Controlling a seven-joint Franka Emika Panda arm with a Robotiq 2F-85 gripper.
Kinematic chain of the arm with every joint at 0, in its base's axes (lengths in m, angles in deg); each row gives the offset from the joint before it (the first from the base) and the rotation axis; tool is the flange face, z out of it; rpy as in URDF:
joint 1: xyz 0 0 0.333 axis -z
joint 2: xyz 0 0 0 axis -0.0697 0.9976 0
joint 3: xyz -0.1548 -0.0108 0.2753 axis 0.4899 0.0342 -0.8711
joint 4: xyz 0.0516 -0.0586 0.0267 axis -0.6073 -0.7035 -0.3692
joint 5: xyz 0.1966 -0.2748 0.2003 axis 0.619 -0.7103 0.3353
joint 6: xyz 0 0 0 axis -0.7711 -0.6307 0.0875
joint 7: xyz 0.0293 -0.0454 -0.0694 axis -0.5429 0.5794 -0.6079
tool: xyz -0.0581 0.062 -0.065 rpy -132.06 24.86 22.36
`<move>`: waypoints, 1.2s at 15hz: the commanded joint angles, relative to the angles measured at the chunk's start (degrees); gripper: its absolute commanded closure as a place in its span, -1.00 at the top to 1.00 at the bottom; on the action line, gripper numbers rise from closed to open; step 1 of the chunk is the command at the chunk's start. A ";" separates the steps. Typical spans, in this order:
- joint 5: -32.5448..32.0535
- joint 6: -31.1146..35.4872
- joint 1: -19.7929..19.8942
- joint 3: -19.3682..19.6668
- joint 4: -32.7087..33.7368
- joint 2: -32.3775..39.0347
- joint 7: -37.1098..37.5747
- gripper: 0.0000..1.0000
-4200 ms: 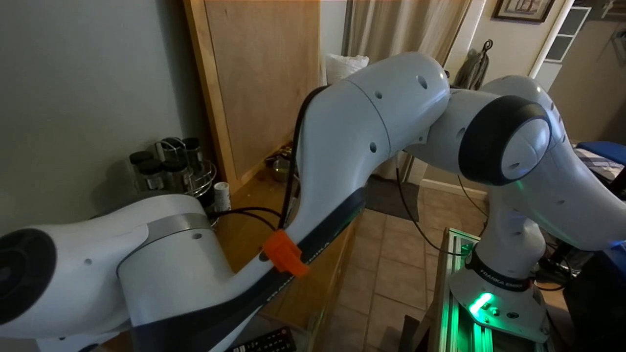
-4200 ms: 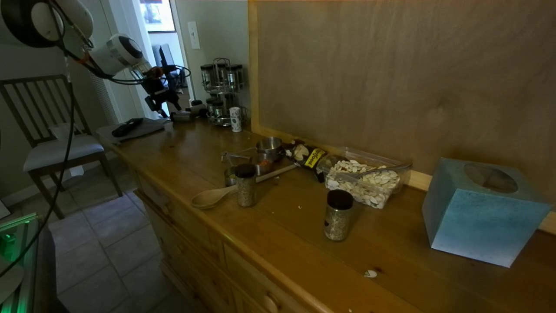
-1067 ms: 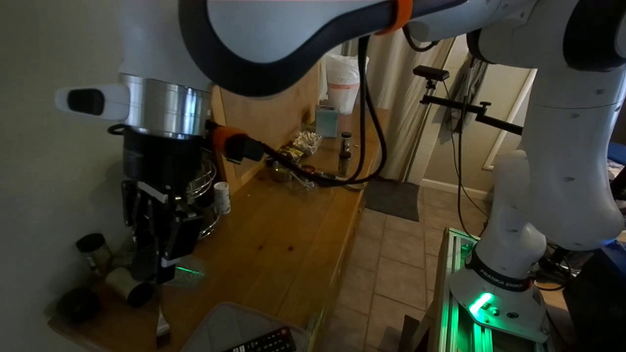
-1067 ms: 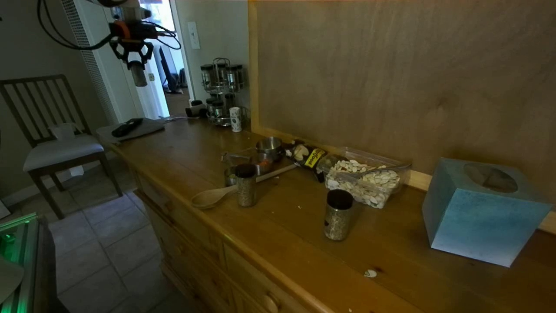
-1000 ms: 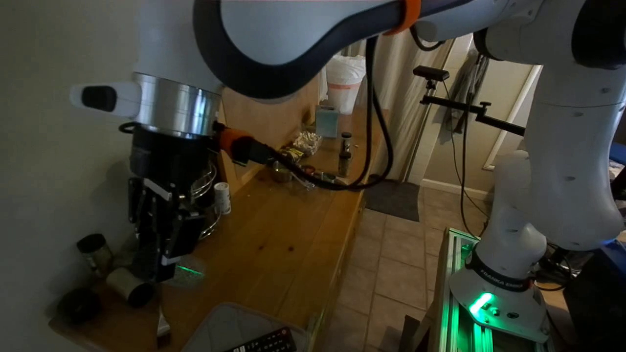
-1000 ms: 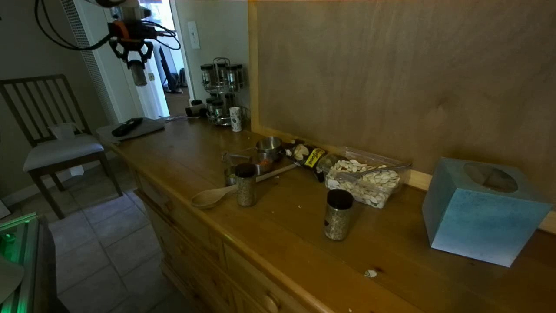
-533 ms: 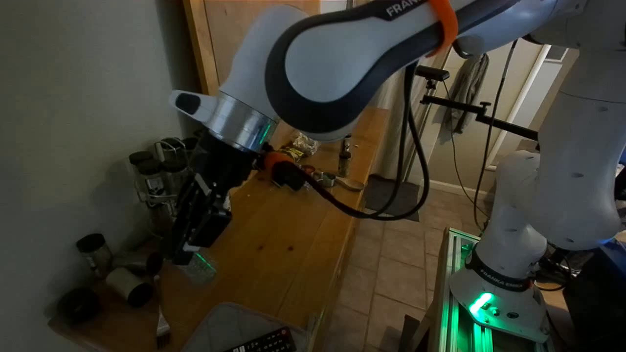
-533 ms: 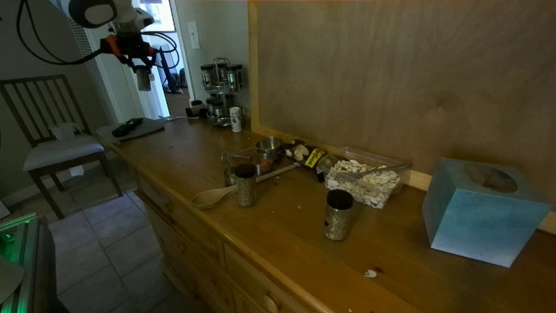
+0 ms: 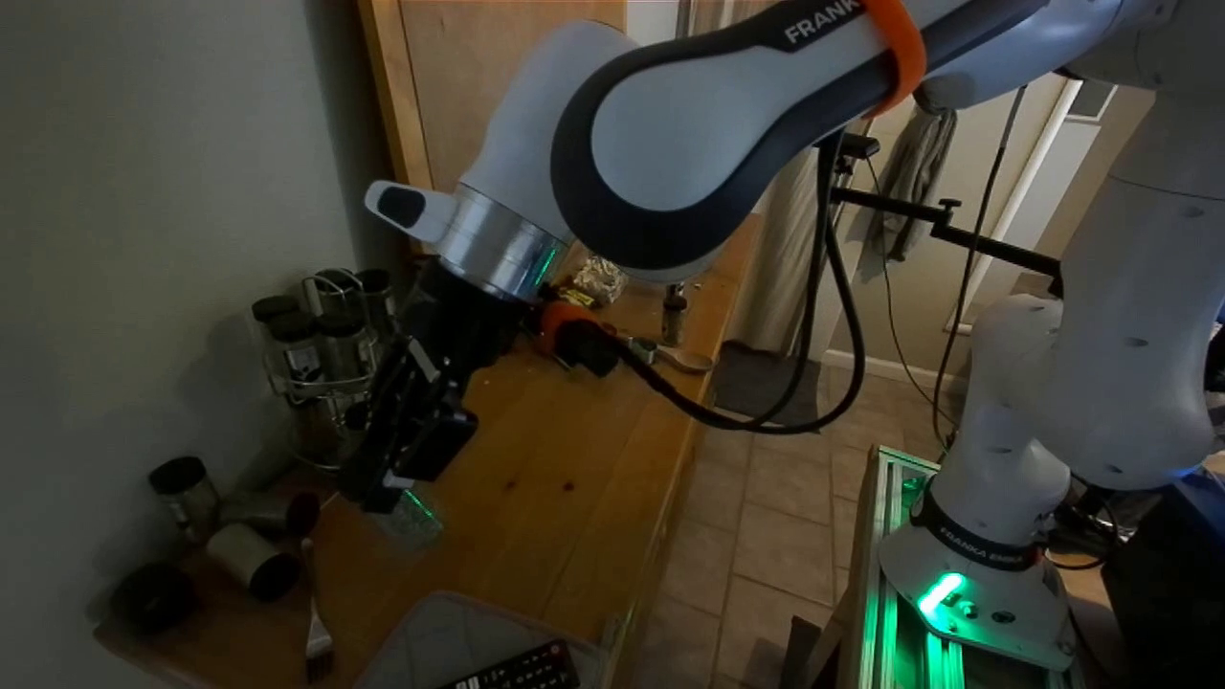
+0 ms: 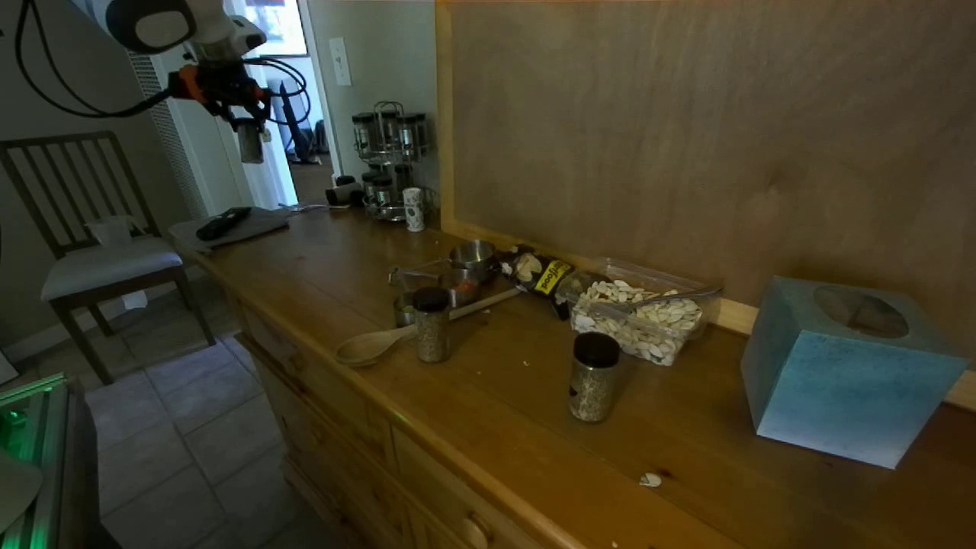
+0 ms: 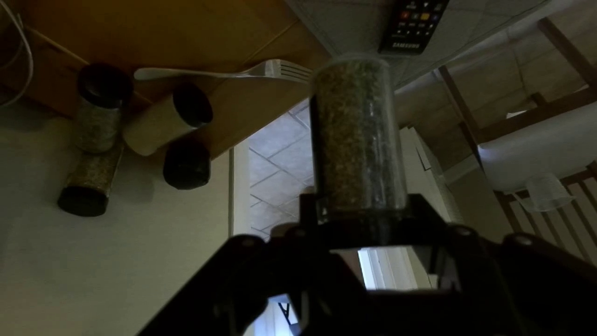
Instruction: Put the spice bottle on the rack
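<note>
The spice bottle (image 11: 357, 135), clear glass filled with greenish-brown herbs, is gripped at its dark lid end by my gripper (image 11: 361, 214). Its glass bottom points away from the jaws, and the lid is mostly hidden between the dark fingers. In an exterior view the bottle (image 10: 250, 145) hangs above the table, left of the rack (image 10: 390, 216). That tiered wire rack carries jars with dark lids on two levels. In an exterior view my tilted gripper (image 9: 378, 488) partly covers the right side of the rack (image 9: 330, 387), and the bottle's glass (image 9: 410, 522) sticks out beyond the fingers.
Several jars (image 9: 249, 560) lie or stand near the wall, with a fork (image 9: 318, 632) beside them. A remote (image 9: 522, 668) rests on a grey mat. A patterned white cylinder (image 10: 412, 210) stands against the rack's side. Two jars (image 10: 433, 328) (image 10: 593, 381) stand farther along the table.
Four seconds ago my gripper was low beside a lying jar; that place is now bare and a bottle is in the jaws. Over the last second the gripper has tilted and shifted slightly lower.
</note>
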 commanded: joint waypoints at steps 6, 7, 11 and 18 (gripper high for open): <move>6.88 10.10 2.07 3.64 -3.48 -3.15 4.56 -0.50; 8.13 12.13 2.38 4.16 -4.47 -3.73 4.85 -0.50; 15.31 18.65 3.13 5.50 -8.23 -6.44 3.96 -0.50; 21.46 28.75 2.71 5.74 -12.97 -10.35 3.06 -0.50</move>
